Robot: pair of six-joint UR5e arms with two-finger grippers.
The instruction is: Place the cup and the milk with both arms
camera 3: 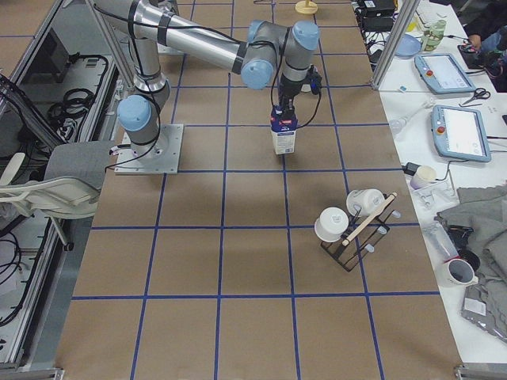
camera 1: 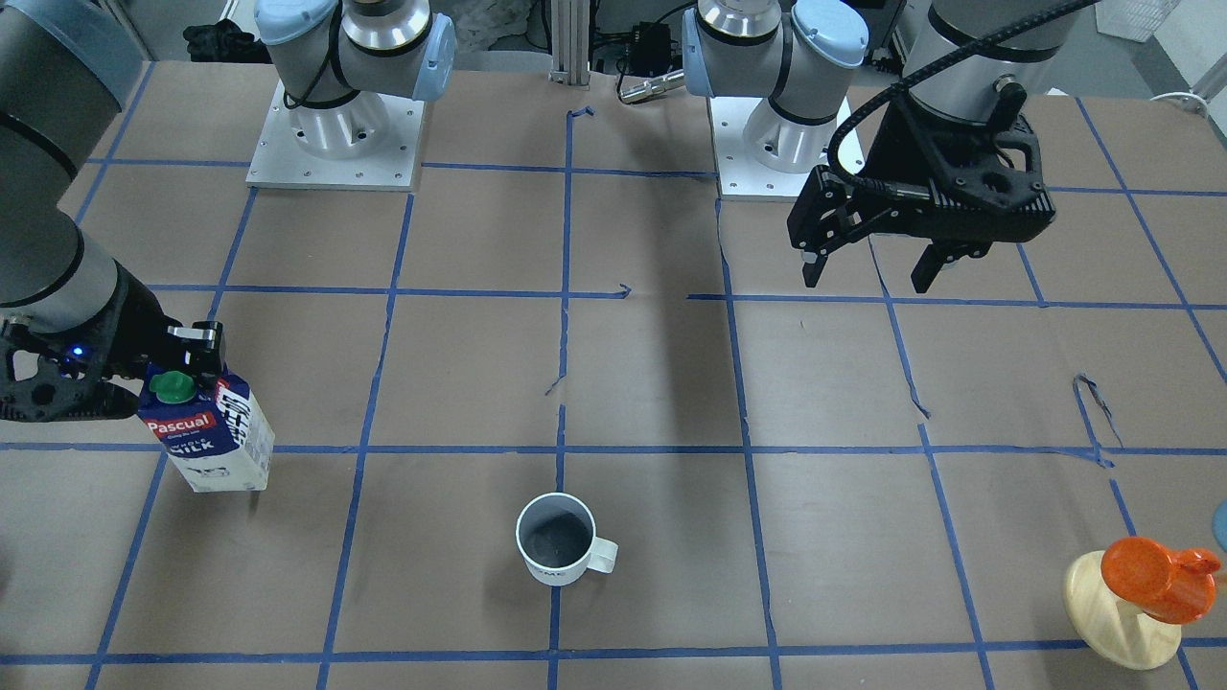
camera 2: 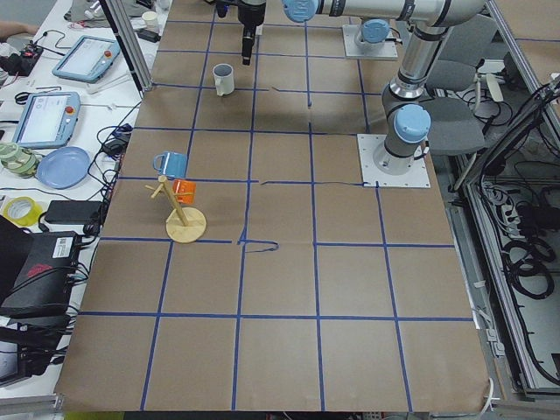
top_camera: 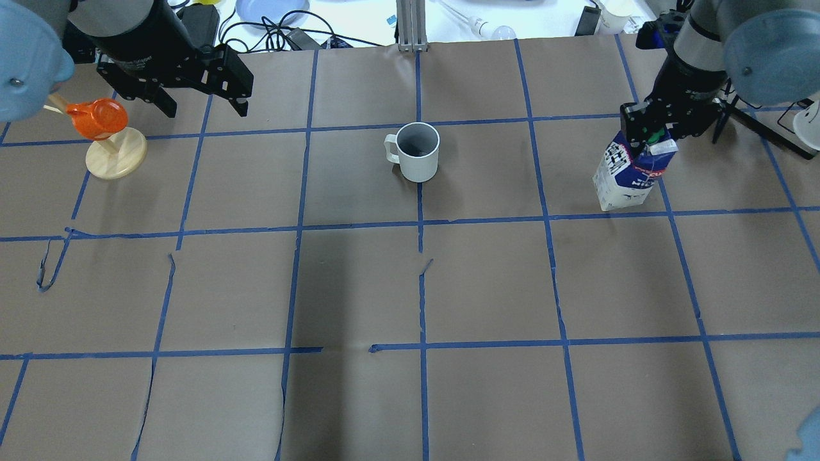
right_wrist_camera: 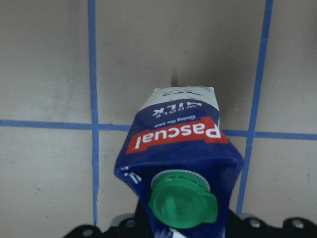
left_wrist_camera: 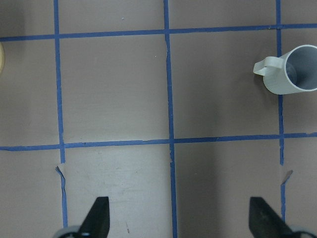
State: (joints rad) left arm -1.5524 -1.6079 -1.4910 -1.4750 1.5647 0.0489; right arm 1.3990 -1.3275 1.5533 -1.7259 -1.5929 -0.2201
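Note:
The white cup (camera 1: 556, 541) stands upright near the table's middle, far from the robot's bases, and also shows from overhead (top_camera: 418, 150) and in the left wrist view (left_wrist_camera: 292, 69). The milk (camera 1: 211, 436) is a navy and white carton with a green cap (right_wrist_camera: 182, 203). My right gripper (camera 1: 180, 379) is shut on the carton's top ridge, and the carton's base is at or just above the table (top_camera: 628, 176). My left gripper (camera 1: 868, 280) is open and empty, hovering above the table well off to the cup's side (top_camera: 205, 110).
A cream wooden stand (top_camera: 109, 144) with an orange cup (camera 1: 1141, 585) is near the left gripper. It also holds a blue cup (camera 2: 171, 164). A dark rack with white mugs (camera 3: 352, 226) stands further along the table. The arm bases (camera 1: 335, 134) are at the robot's edge.

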